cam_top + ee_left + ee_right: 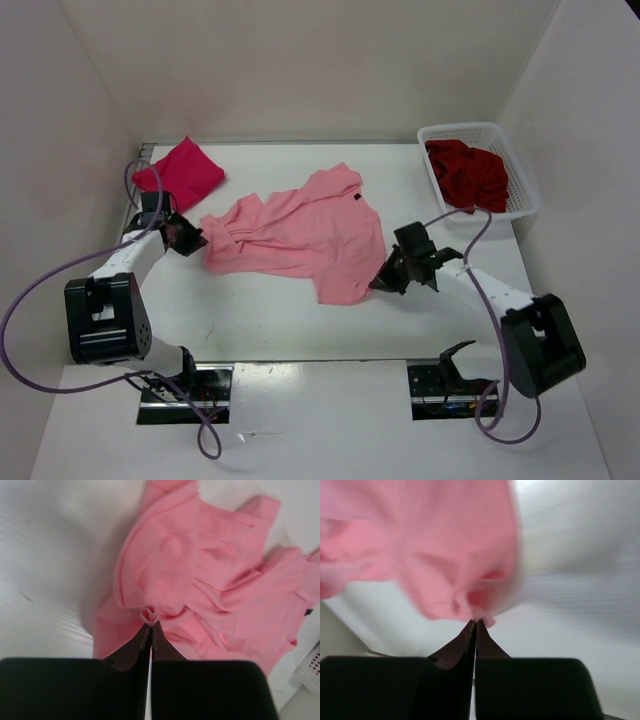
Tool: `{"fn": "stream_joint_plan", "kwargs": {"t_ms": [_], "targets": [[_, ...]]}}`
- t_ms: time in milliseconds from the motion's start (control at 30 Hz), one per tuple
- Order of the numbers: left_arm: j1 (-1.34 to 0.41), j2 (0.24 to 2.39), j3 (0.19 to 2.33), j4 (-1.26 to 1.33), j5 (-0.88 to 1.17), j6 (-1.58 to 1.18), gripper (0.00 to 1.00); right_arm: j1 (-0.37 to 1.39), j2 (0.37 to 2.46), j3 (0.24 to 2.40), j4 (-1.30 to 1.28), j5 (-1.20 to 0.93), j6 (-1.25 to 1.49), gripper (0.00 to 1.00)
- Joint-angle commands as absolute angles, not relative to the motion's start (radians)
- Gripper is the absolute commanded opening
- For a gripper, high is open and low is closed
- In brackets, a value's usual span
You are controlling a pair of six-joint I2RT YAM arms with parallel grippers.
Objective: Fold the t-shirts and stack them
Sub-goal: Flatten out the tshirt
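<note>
Contents of table (pixel 270 320), listed left to right.

1. Crimson-pink t-shirt (pixel 180 172). Far left corner of the table. Folded into a compact, roughly square bundle, lying flat. Apart from the other shirts; neither gripper touches it.

2. Left gripper (pixel 190 240). Low over the table, just in front of item 1, at the left edge of item 3. In the left wrist view, the two dark fingers are pressed together, and a small curl of pink cloth is pinched at the tips (pixel 151 625). State: closed on the salmon t-shirt.

3. Salmon t-shirt (pixel 300 232). Centre of the table, between the two grippers. Unfolded and rumpled, spread at a slant from near left to far right; left half bunched into creases, right half flatter. A small dark tag shows near its far right edge. The left wrist view (pixel 215 580) shows many folds and one sleeve reaching toward the top of the frame.

4. Right gripper (pixel 383 280). At the near right corner of item 3. In the right wrist view, the fingers meet (pixel 475 623) and the hem of the pink cloth (pixel 445 545) is caught at the tips, with the cloth lifted off the table there; picture blurred. State: closed on the salmon t-shirt.

5. Basket (pixel 455 130). White lattice plastic, far right corner of the table.

6. Dark red t-shirt (pixel 468 175). Inside item 5, crumpled in a heap and unfolded.
</note>
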State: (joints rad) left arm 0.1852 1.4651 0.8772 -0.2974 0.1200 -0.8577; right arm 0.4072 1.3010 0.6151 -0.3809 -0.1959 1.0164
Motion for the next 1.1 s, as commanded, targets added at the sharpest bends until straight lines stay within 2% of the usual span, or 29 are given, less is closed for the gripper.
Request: {"fn": "stream_joint_plan", "kwargs": {"t_ms": [0,67,167,267,300,333,433,500,600,733,900,1067], "targets": [[0.103,1.398,1.000,-0.279,0.121,-0.871,0.00,0.417,1.111,0.849,-0.532,-0.023,0.944,0.00],[0.007,1.388,1.180,-0.323,0.051,-0.868,0.00,0.417,1.101,1.030,-0.595,0.021,0.910,0.00],[-0.011,1.361,1.392,-0.386,0.020,-0.848,0.00,0.417,1.112,1.302,-0.713,0.110,0.821,0.00],[0.041,1.329,1.507,-0.409,0.075,-0.848,0.00,0.408,1.158,1.604,-0.802,0.211,0.714,0.00],[0.078,1.328,1.622,-0.443,0.075,-0.848,0.00,0.408,1.173,1.682,-0.842,0.228,0.666,0.00],[0.098,1.328,1.679,-0.459,0.075,-0.848,0.00,0.396,1.210,1.832,-0.856,0.244,0.646,0.00],[0.211,1.328,1.839,-0.480,0.170,-0.883,0.00,0.373,1.277,2.090,-0.867,0.256,0.588,0.00],[0.248,1.328,1.919,-0.514,0.170,-0.884,0.00,0.382,1.322,2.294,-0.876,0.282,0.565,0.00],[0.249,1.339,2.060,-0.583,0.109,-0.851,0.00,0.420,1.380,2.489,-0.888,0.307,0.541,0.00],[0.249,1.348,2.106,-0.603,0.075,-0.827,0.00,0.420,1.424,2.588,-0.850,0.318,0.499,0.00],[0.249,1.348,1.880,-0.529,0.127,-0.848,0.00,0.420,1.544,2.522,-0.781,0.383,0.405,0.00],[0.235,1.393,1.705,-0.482,0.087,-0.838,0.00,0.246,1.696,2.456,-0.736,0.086,0.419,0.01]]}}
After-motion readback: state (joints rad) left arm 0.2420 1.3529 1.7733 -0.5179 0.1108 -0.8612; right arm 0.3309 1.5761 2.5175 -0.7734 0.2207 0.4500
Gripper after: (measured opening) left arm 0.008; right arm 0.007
